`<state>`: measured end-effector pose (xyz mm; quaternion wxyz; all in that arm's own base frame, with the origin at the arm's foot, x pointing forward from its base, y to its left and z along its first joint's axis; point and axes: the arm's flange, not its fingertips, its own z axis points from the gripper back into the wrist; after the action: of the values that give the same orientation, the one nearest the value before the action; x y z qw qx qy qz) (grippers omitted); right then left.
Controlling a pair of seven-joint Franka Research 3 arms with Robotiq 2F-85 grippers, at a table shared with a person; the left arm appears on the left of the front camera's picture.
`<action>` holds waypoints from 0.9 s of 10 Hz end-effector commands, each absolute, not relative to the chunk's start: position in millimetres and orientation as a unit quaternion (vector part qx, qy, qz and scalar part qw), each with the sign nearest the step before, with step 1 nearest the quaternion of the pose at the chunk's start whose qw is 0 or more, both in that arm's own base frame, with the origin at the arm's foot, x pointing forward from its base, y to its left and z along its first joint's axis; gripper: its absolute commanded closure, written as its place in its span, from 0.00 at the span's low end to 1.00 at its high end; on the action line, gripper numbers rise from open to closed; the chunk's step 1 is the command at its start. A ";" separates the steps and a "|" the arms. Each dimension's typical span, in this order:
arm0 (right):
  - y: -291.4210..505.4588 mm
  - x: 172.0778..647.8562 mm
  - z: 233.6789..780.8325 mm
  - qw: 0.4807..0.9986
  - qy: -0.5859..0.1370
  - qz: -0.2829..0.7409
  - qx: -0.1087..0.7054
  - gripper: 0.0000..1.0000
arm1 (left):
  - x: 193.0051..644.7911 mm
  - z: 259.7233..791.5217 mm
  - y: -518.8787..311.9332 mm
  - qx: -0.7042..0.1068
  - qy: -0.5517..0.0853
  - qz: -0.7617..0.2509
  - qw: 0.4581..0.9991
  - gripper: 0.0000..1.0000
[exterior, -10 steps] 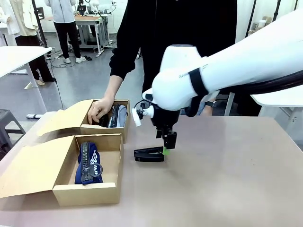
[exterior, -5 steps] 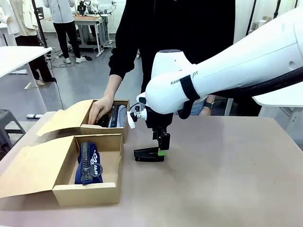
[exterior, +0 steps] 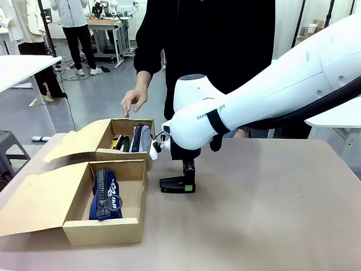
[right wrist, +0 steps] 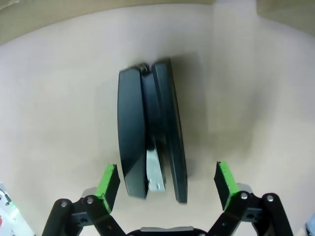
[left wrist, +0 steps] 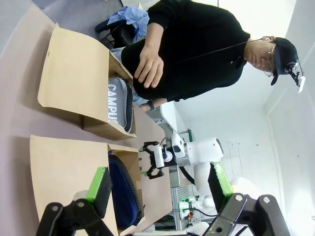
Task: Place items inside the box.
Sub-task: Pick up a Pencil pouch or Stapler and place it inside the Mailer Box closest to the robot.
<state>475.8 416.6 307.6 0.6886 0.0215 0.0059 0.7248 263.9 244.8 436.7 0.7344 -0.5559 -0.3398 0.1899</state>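
**Front view**
- Robot's right hand [exterior: 188, 182]: comes down from the white arm onto one end of the black stapler [exterior: 172, 184]; whether it grips cannot be told from this side.
- Black stapler: lies on the beige desk [exterior: 271, 214] near its middle, outside both boxes and near the nearer one's right wall.
- Nearer open cardboard box [exterior: 104, 231]: by the desk's left edge, with the navy zip pouch [exterior: 105, 195] lying inside.
- Farther open cardboard box [exterior: 151, 153]: toward the far edge. It holds the grey zip pouch [exterior: 141, 138] on edge and small black and yellow items [exterior: 117, 143] beside it.
- Person's hand [exterior: 133, 101]: open in the air above the farther box, touching nothing.

**Left wrist view**
- Robot's left hand [left wrist: 158, 184]: fingers spread wide, nothing between them.
- Grey zip pouch [left wrist: 117, 102]: white "CAMPUS" print shows, inside the farther box.
- Navy zip pouch [left wrist: 123, 191]: inside the nearer box.

**Right wrist view**
- Robot's right hand [right wrist: 166, 179]: green pads wide apart on either side of the stapler's [right wrist: 150, 132] end, holding nothing. One pad is just beside it, the other apart.
- Stapler: on its side on bare desk.
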 end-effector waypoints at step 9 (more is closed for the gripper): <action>432.7 478.3 301.4 0.692 0.014 0.721 0.045 0.60 | 264.1 437.5 244.0 -0.560 -0.353 0.183 0.726 0.00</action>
<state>478.7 429.4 297.6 0.6871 0.0404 0.0092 0.7254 263.9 244.8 436.7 0.7345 -0.5559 -0.3398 0.1899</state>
